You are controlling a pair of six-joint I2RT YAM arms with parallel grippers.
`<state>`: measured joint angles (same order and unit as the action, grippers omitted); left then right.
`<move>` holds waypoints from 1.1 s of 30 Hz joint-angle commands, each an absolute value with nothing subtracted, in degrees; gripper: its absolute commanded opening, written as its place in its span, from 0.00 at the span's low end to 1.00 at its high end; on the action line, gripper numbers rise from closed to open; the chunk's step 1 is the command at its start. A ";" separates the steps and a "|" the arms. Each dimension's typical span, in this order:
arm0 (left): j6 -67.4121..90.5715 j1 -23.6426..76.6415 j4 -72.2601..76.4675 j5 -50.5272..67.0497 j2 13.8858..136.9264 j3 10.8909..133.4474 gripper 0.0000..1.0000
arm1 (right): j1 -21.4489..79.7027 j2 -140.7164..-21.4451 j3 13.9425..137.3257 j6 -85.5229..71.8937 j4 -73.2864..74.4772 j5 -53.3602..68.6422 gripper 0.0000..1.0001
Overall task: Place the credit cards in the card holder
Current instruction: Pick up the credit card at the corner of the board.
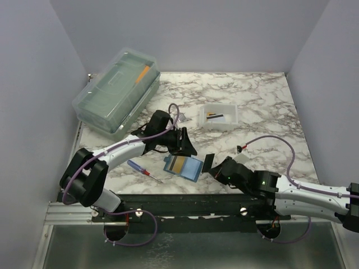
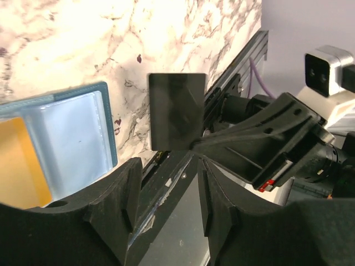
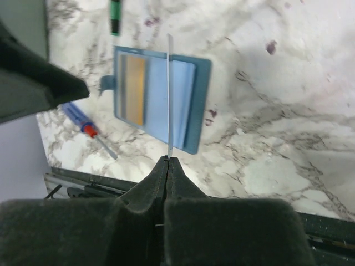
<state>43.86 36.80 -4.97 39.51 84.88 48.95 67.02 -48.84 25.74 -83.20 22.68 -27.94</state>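
Right gripper (image 3: 167,160) pinches credit card (image 3: 169,94) edge-on just beside open card holder (image 3: 202,83), likely for slotting; left gripper (image 2: 166,169) parted, empty.

Shining bright and even from overhead in the top view, throwing only soft, short shadows beneath the arms onto the marbled table (image 1: 263,101). Glinting faintly off the clear lidded box (image 1: 115,92). Washing the pale tabletop toward white in the left wrist view, leaving the left gripper (image 2: 169,169) dark and soft-edged. Catching the edge-on credit card (image 3: 168,83) as a thin pale line, blurring the right gripper (image 3: 167,164) close up, keeping the card holder (image 3: 191,105) fairly sharp.
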 commanded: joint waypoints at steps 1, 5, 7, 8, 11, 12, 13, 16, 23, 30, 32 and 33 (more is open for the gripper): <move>44.06 30.40 -5.34 48.27 81.29 49.32 0.52 | 66.93 -42.97 26.76 -64.46 15.35 -33.58 0.00; 44.48 24.61 -5.28 52.41 78.62 50.95 0.55 | 66.53 -42.36 30.26 -52.13 10.00 -35.69 0.00; 45.91 22.03 -3.94 53.52 77.56 50.82 0.56 | 65.93 -44.10 33.09 -48.00 8.96 -35.51 0.00; 47.65 20.80 -1.35 54.18 77.00 49.90 0.57 | 65.49 -44.66 33.91 -46.00 7.84 -34.65 0.00; 61.33 17.65 16.52 56.82 74.90 43.75 0.61 | 61.62 -45.63 34.46 -40.32 1.00 -26.42 0.00; 66.01 17.16 23.39 57.33 74.75 41.80 0.62 | 59.80 -46.12 34.67 -39.48 -1.08 -22.88 0.00; 69.09 16.91 28.40 57.54 74.79 40.59 0.63 | 58.08 -46.62 34.79 -38.90 -2.98 -19.25 0.00; 71.33 16.88 33.36 57.59 75.01 39.98 0.65 | 53.72 -48.10 34.72 -38.41 -8.92 -9.98 0.00; 72.72 16.95 34.04 54.57 73.64 36.82 0.72 | 49.80 -50.96 32.30 -42.78 -20.68 -0.80 0.00; 80.61 17.32 50.77 52.53 72.62 32.82 0.68 | 45.18 -54.62 27.17 -51.77 -35.81 7.62 0.00; 82.00 17.76 54.38 51.76 72.47 31.92 0.64 | 44.39 -55.80 26.59 -53.62 -38.49 8.48 0.00; 82.90 18.03 56.21 51.46 72.52 31.46 0.61 | 44.20 -56.37 26.36 -54.26 -39.52 8.47 0.00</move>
